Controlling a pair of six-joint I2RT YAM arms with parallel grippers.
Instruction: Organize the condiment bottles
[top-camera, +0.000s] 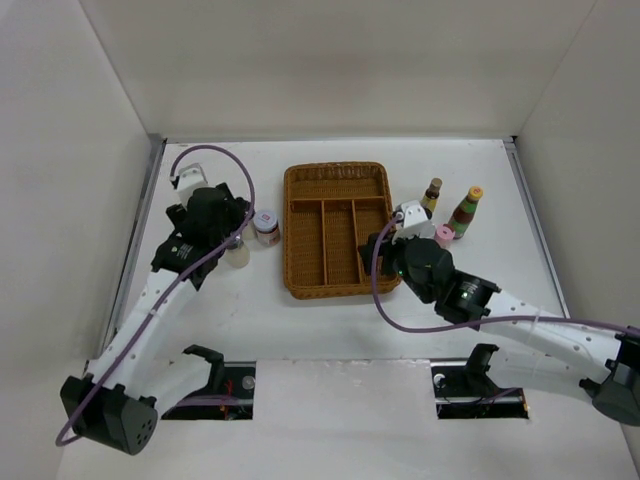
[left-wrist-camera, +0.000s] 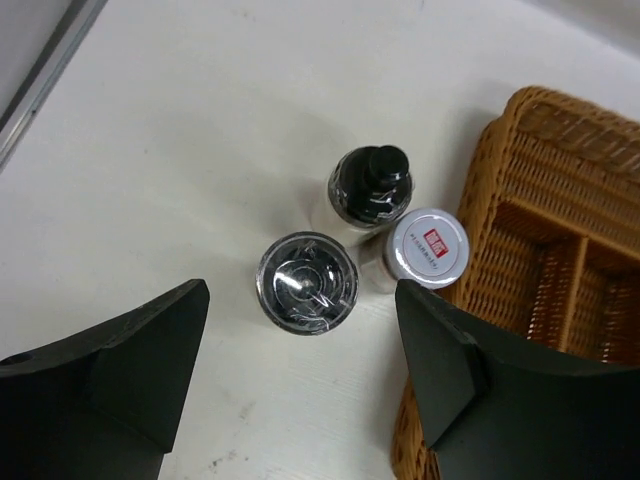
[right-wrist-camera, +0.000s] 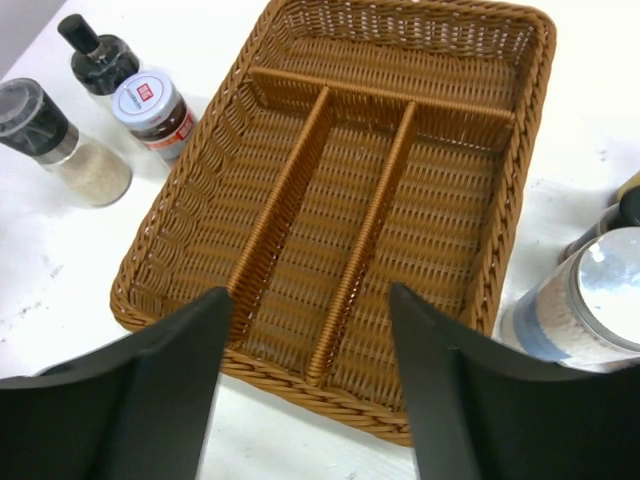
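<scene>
Left gripper (left-wrist-camera: 298, 300) spread wide, empty, over the grey-lidded jar (left-wrist-camera: 307, 283). Dark-capped bottle (left-wrist-camera: 371, 185) and white-lidded jar (left-wrist-camera: 428, 247) crowd behind it, the latter just beside the tray (top-camera: 291, 235) wall. Right gripper (right-wrist-camera: 310, 300) is also wide and empty, above the tray's near right part. Brown-capped bottle (top-camera: 432, 195), green-red bottle (top-camera: 465, 212) and pink-lidded jar (top-camera: 444, 236) stand right of the tray. Bare table (top-camera: 330, 330) in front.

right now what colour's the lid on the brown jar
White with a red logo; the lid shows best in left wrist view.
</scene>
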